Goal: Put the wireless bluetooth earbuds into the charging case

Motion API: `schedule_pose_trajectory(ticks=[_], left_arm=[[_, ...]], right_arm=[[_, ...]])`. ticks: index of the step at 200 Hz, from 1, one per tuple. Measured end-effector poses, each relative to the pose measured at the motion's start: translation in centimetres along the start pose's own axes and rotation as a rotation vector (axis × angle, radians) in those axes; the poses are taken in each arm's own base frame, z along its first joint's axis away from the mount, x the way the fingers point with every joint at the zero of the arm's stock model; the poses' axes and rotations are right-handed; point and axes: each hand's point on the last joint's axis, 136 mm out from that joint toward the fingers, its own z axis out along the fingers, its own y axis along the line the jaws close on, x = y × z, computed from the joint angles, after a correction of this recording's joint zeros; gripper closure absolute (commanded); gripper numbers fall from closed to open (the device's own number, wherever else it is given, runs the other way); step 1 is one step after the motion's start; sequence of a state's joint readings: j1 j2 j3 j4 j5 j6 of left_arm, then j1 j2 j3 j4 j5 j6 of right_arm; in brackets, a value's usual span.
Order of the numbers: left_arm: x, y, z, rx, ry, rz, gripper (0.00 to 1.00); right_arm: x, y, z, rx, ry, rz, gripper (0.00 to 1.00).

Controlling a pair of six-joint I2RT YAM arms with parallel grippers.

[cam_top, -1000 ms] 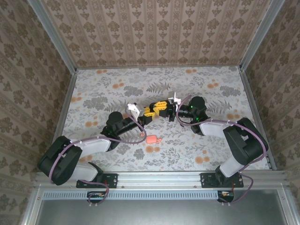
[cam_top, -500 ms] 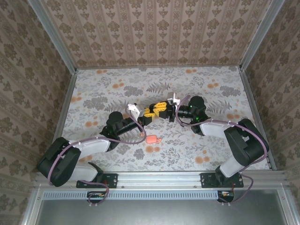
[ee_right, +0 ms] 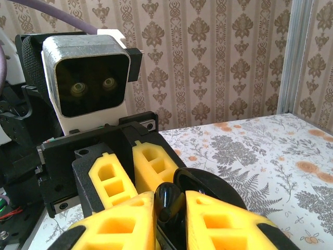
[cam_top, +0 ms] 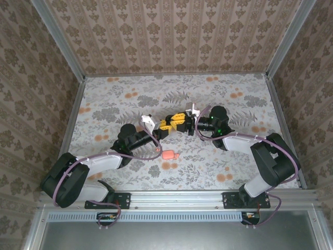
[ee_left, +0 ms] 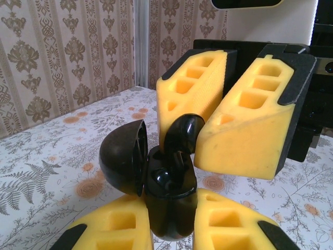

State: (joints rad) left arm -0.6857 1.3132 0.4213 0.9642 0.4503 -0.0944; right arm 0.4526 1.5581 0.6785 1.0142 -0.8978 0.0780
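Over the middle of the floral table point(cam_top: 104, 112): left gripper point(cam_top: 168, 125) clamped on the round black charging case point(ee_left: 167, 190), lid swung open. Right gripper point(cam_top: 178, 121), pads pinching a black earbud point(ee_left: 182, 133), tip touching the case's well. Nearer, lying apart, a small pink item point(cam_top: 168, 154).

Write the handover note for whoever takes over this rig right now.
Left gripper: shut on the black charging case, lid open.
Right gripper: closed on an earbud, its lower end entering the case.
Done: case opened, earbud brought in.
To do: release it, check the other earbud (cannot tell if it is inside), close lid.
Small pink item lies on the table.
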Motion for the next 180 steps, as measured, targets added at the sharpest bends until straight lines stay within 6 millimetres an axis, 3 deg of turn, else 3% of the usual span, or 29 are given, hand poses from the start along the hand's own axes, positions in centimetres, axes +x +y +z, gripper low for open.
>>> schedule_pose_trajectory(ticks=[180], left_arm=[[-0.09,0.12,-0.37,-0.009,0.013,0.001,0.92]], right_arm=[[-0.05,-0.23,0.16,0.004,0.011,0.014,0.74]])
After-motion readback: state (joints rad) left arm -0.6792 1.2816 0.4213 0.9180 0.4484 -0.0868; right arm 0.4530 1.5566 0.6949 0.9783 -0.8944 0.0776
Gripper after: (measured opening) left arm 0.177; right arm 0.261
